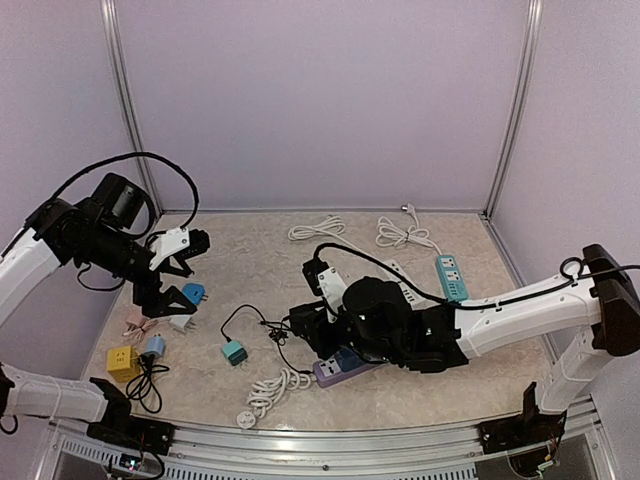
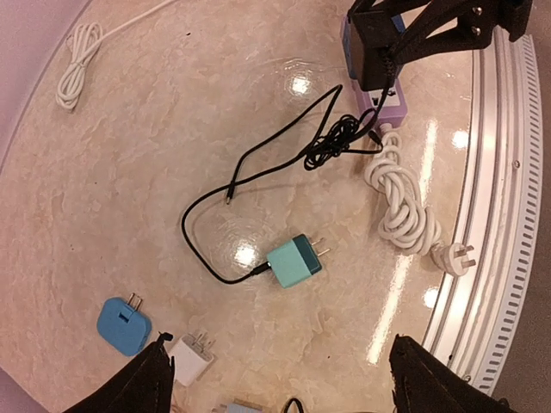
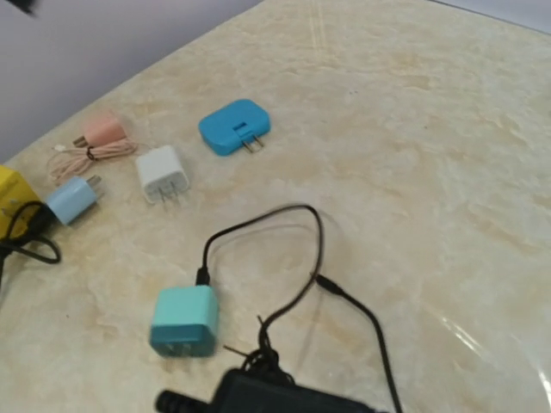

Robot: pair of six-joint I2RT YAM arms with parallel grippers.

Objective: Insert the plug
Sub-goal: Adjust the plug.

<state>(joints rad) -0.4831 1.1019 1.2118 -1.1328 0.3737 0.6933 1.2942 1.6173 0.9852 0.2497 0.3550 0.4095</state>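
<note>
Top view: left gripper [image 1: 178,268], jaws spread, is hovering over nine-o'clock plugs [image 1: 193,294], apparently choosing, while right gripper [image 1: 315,330], grip unreadable, is hovering above six-o'clock strip [image 1: 335,374].

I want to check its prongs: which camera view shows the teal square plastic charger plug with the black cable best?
The left wrist view: the teal square plastic charger plug lies unobstructed, both prongs clear. The right wrist view shows the plug larger, but its prongs are foreshortened. The top external view shows it small.

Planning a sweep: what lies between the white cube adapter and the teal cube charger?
Nothing: bare beige tabletop from white cube adapter to teal cube charger, clearest in the right wrist view.
</note>
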